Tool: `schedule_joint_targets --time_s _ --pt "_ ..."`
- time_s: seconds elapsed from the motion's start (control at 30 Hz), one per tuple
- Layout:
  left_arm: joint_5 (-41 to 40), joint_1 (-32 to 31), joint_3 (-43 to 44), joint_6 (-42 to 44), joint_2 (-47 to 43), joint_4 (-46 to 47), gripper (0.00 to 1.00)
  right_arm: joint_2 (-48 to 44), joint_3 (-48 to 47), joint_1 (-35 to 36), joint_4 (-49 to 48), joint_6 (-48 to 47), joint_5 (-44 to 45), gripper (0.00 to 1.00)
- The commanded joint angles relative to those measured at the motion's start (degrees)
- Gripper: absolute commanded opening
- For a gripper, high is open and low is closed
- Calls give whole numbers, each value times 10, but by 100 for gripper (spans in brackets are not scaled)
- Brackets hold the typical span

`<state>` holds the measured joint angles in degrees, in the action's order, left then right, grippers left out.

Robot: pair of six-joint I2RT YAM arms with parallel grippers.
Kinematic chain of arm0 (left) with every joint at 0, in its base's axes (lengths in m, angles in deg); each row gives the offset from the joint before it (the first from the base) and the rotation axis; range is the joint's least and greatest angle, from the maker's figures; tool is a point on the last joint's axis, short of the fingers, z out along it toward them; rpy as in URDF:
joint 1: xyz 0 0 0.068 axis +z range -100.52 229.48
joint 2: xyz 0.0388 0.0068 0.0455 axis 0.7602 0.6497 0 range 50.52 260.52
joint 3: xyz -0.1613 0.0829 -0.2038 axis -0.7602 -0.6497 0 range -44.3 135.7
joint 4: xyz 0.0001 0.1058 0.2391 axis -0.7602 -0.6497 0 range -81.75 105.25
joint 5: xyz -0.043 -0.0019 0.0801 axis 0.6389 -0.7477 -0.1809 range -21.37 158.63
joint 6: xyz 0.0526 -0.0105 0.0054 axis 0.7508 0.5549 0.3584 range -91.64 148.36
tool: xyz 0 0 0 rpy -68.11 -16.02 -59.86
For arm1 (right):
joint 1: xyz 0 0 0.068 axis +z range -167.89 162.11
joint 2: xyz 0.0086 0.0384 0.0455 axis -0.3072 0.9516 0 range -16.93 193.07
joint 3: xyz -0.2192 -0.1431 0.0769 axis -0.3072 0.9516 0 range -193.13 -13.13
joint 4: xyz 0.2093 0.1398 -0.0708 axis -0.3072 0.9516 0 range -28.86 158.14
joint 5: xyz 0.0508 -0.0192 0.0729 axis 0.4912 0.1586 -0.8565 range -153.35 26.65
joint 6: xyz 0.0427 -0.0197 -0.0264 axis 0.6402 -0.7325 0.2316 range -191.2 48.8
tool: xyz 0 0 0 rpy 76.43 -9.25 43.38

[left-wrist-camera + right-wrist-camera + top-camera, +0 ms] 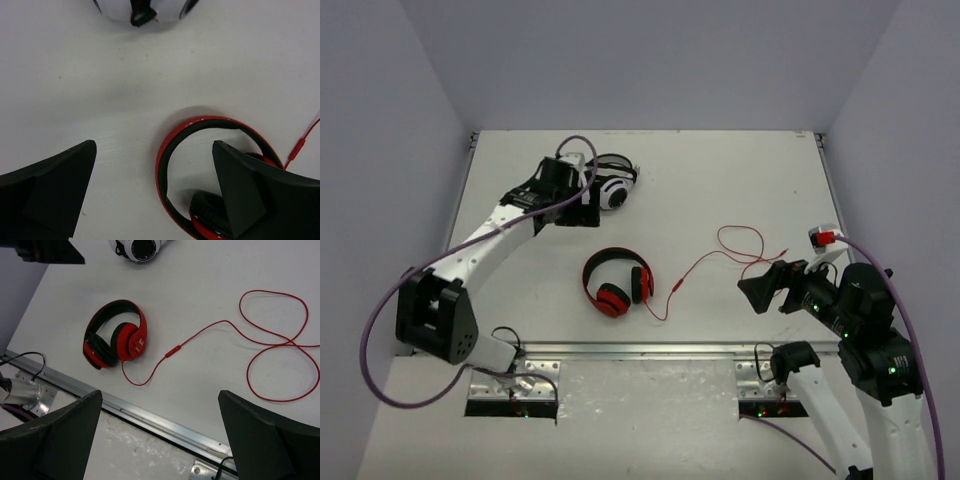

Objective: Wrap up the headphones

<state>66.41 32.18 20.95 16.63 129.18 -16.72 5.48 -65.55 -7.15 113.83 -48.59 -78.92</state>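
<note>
The headphones (617,282) lie flat on the tabletop (720,180), near its front edge and about midway between the two arms, ear cups folded in side by side under the headband. Their cord (740,245) is not wound at all: it leaves the cups, dips toward the front edge, then runs off to the right and ends in two loose loops. I judge the wrapping has not begun, and the layout suits a split of work, with one arm to steady the band and the other to gather the cord.

The left arm (490,240) reaches far out over the tabletop, its jaws spread wide with nothing between them. They sit close to the white-and-black headphones (613,185) at the far side, and the red pair lies apart from them, nearer the bases. In the left wrist view the red headband shows between the two fingers (50,185), with its right part hidden behind one of them. How high the jaws hang above the tabletop I cannot tell.

The right arm (860,320) is drawn back on its own side, jaws likewise wide apart and empty. The cord loops lie just beyond them, not touching, while the ear cups lie well off to their left
</note>
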Motion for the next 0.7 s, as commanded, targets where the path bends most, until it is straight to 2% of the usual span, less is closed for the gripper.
schedule_joint_targets --time_s 0.0,0.07,0.13,0.37,0.43,0.47,0.53,0.57,0.67 --pt "27 -27 18 48 66 -44 100 3 2 3 -43 -7 -40 99" --pt "34 -29 20 55 119 -55 99 1 2 3 -44 -9 -52 99" --pt "33 -40 26 56 153 -75 93 -1 4 4 -45 -10 -58 99" --pt "25 -55 -7 52 211 -36 84 -22 19 3 -58 -9 -75 99" --pt "25 -56 -11 51 235 -26 74 -26 21 3 -59 -9 -80 99" --pt "25 -56 -8 50 244 -26 59 -28 22 3 -61 -9 -81 99" --pt "25 -60 -9 39 258 -34 43 -31 22 4 -63 -9 -81 99" --pt "25 -63 -13 36 261 -35 42 -31 22 4 -62 -10 -80 99" --pt "-4 -76 -37 27 261 -30 46 -31 24 3 -63 -9 -78 99"
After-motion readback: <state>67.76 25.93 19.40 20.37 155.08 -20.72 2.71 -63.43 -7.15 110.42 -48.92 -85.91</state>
